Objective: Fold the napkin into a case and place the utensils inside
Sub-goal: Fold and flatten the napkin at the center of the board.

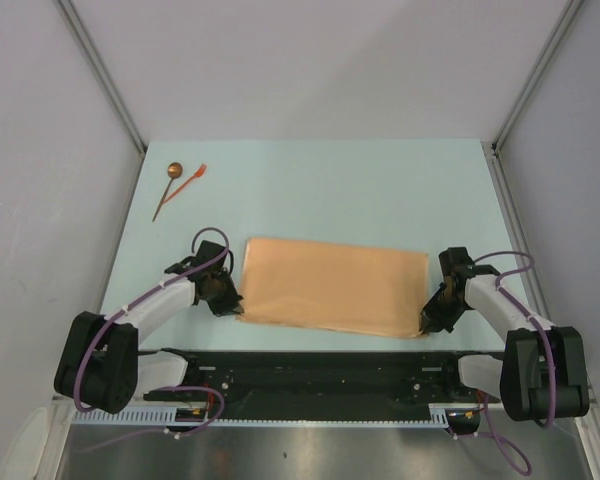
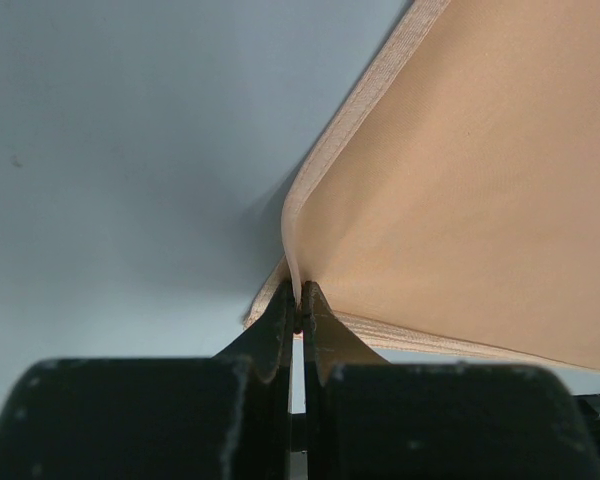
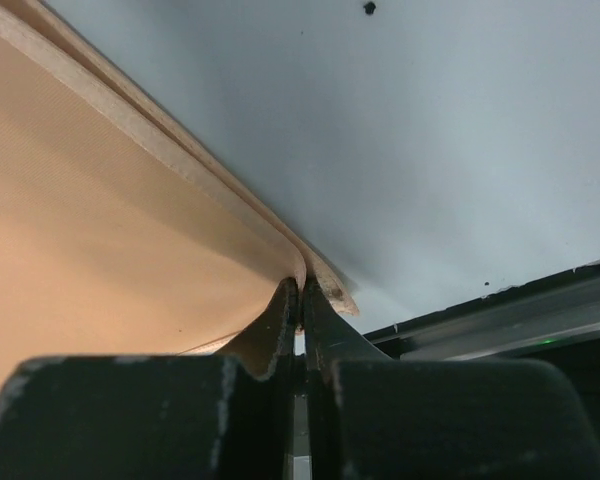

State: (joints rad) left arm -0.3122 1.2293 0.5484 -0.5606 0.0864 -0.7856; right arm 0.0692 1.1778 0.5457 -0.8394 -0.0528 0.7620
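Observation:
The tan-orange napkin [image 1: 335, 285] lies as a wide layered rectangle on the pale blue table [image 1: 380, 190]. My left gripper [image 1: 230, 300] is at its near-left corner, jaws shut on a raised pinch of cloth [image 2: 298, 295]; the layered napkin [image 2: 460, 220] fans away to the right. My right gripper [image 1: 427, 322] is at the near-right corner, also shut on the cloth edge [image 3: 300, 290], with the napkin [image 3: 110, 250] spreading left. The utensils lie at the far left: a dark-handled spoon [image 1: 168, 190] and an orange-red fork-like piece [image 1: 190, 182], touching or crossing.
A black rail [image 1: 310, 365] runs along the table's near edge, just behind both grippers, and shows in the right wrist view [image 3: 520, 310]. Grey walls close in the table on the left, right and far sides.

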